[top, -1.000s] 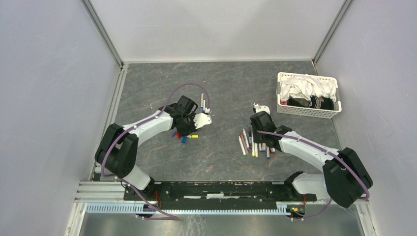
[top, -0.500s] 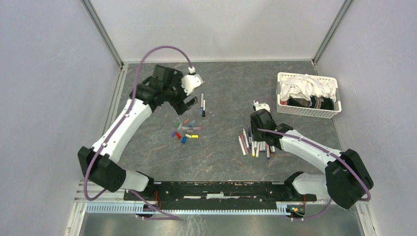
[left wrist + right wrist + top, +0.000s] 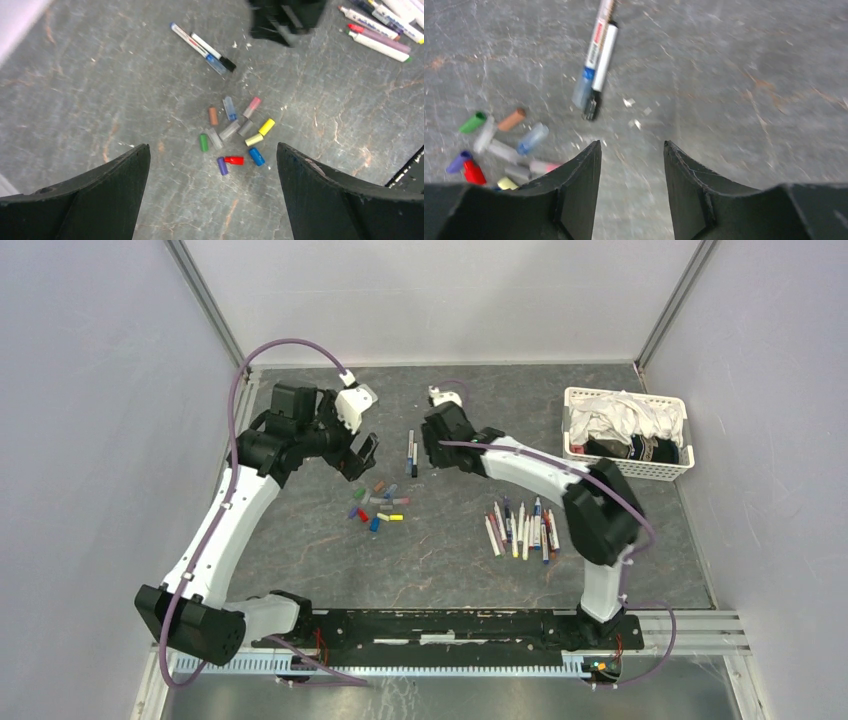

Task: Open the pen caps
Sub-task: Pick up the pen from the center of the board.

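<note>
Top external view: grey marbled table [image 3: 450, 575] w/ two arms reaching up-frame. Left arm [image 3: 235, 510] stretches to upper left of frame. The left gripper [image 3: 355, 452] hangs over the surface w/ jaws spread wide & nothing in them; in left wrist view its two dark fingers sit at the bottom corners w/ table & loose pen caps btwn. Right arm [image 3: 530, 465] bends across upper centre. The right gripper [image 3: 432, 448] is just right of a pair of pens [image 3: 411, 452]; per right wrist view its jaws are partly apart & empty, tips short of the pair. White basket [image 3: 620, 468] w/ cloth [image 3: 625, 415] sits upper right, well apart from the rest. A row of white-barrelled pens [image 3: 520, 530] lies right of centre, fanned side by side. The pair lies upper centre, barrels touching, one w/ a blue end, one black. Loose pen caps [image 3: 378, 508] are clustered left of centre, just below the pair, near but clear of both grippers: green, brown, pale blue, pink, yellow, red, blue, purple, grey.
</note>
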{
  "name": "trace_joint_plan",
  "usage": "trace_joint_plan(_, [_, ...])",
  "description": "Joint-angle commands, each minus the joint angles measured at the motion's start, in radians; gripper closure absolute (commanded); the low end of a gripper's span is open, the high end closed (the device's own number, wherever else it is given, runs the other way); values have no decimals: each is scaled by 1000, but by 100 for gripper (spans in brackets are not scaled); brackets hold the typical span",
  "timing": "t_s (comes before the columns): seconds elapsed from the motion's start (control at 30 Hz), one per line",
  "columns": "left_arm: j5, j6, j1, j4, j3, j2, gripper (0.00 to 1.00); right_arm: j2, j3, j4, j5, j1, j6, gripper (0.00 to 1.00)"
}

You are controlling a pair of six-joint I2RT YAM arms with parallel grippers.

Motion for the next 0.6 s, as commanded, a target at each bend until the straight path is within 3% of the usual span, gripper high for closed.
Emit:
trace_joint_plan(0.0, [45,-81,4,35,-72,-35,0,207,243,-39,19,21,4,46])
trace_joint_plan(0.3, [74,-40,4,19,-170,-72,0,460,475,-55,17,20,41,48])
trace_joint_plan(0.47, [82,-24,4,18,-202,-102,0,500,501,-56,41,18,50,59])
trace_joint_plan(0.57, [91,-13,4,13,-213,-113,0,503,502,-53,33,16,50,61])
